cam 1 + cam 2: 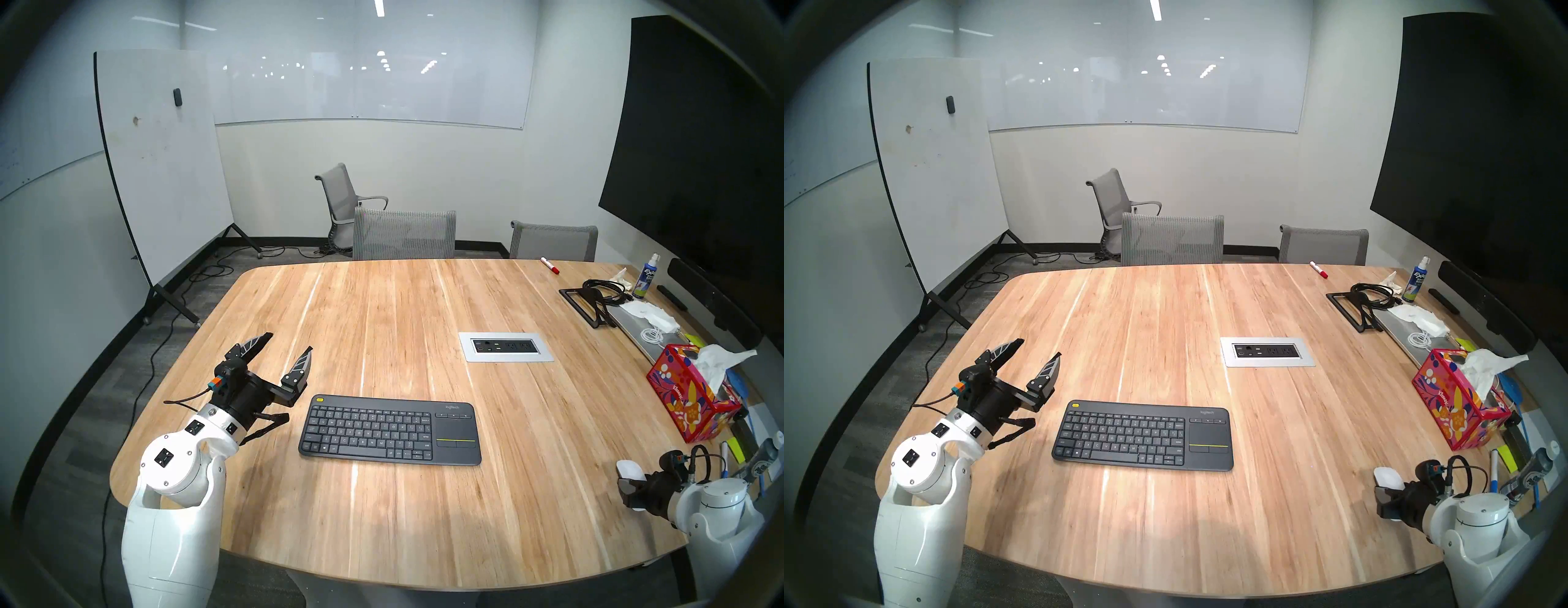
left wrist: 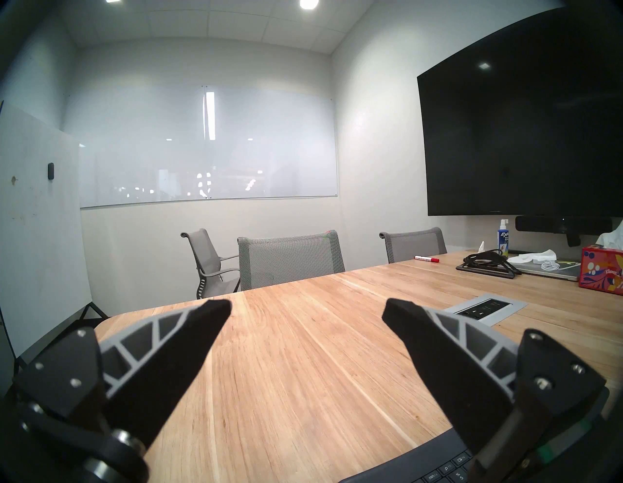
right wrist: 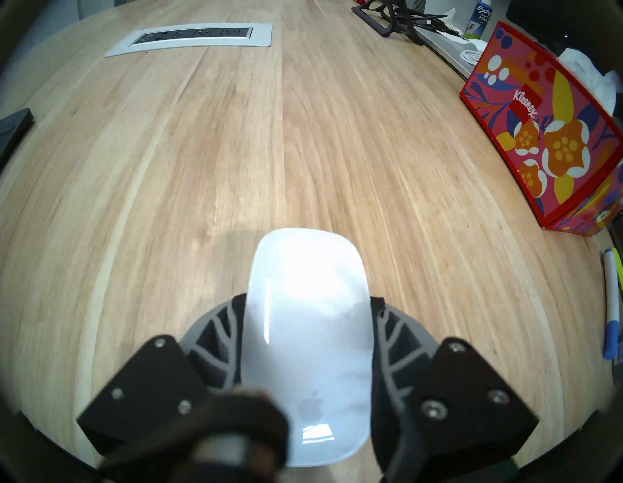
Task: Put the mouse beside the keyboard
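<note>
The glossy white mouse [image 3: 308, 330] sits between the fingers of my right gripper [image 3: 308, 300], which is shut on its two sides, low over the wooden table [image 1: 424, 318] at the near right. In the head view the mouse [image 1: 628, 470] sticks out ahead of the right gripper [image 1: 630, 486]. I cannot tell whether it touches the table. The dark grey keyboard [image 1: 382, 429] lies flat at the near centre, touchpad end toward the mouse, well apart from it. My left gripper [image 1: 290, 342] is open and empty, hovering left of the keyboard [image 2: 438, 465].
A red Kleenex box [image 1: 691, 399] stands just beyond the right gripper. A power outlet panel [image 1: 505, 347] is set in the table's middle. A silver laptop [image 1: 636, 327], stand, cables, spray bottle [image 1: 645, 278] and markers crowd the right edge. Chairs [image 1: 405, 235] stand at the far side.
</note>
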You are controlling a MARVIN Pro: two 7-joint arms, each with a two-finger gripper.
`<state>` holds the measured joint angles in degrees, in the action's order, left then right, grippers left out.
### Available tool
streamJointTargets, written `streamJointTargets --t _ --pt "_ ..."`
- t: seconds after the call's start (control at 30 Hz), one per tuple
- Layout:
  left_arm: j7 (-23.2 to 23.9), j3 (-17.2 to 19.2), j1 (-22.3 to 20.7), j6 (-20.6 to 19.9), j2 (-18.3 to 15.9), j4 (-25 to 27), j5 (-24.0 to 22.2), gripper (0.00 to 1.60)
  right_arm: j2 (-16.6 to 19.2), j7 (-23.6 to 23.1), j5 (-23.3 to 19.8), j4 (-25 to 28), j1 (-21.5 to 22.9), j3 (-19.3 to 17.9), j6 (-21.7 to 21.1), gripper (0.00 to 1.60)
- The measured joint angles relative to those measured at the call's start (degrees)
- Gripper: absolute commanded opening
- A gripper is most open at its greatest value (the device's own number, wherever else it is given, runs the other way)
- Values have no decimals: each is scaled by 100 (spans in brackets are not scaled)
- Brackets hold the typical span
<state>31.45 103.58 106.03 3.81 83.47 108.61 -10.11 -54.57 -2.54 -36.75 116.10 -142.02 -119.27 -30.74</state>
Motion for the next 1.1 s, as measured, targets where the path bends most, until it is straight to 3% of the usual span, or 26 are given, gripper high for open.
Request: streamJointTargets --t 0.57,1.1 --pt "1 0 0 0 0 -1 -1 160 -217 322 172 671 204 630 197 0" --pt "1 0 -1 0 0 -1 -1 160 -602 924 439 1076 684 1574 480 0"
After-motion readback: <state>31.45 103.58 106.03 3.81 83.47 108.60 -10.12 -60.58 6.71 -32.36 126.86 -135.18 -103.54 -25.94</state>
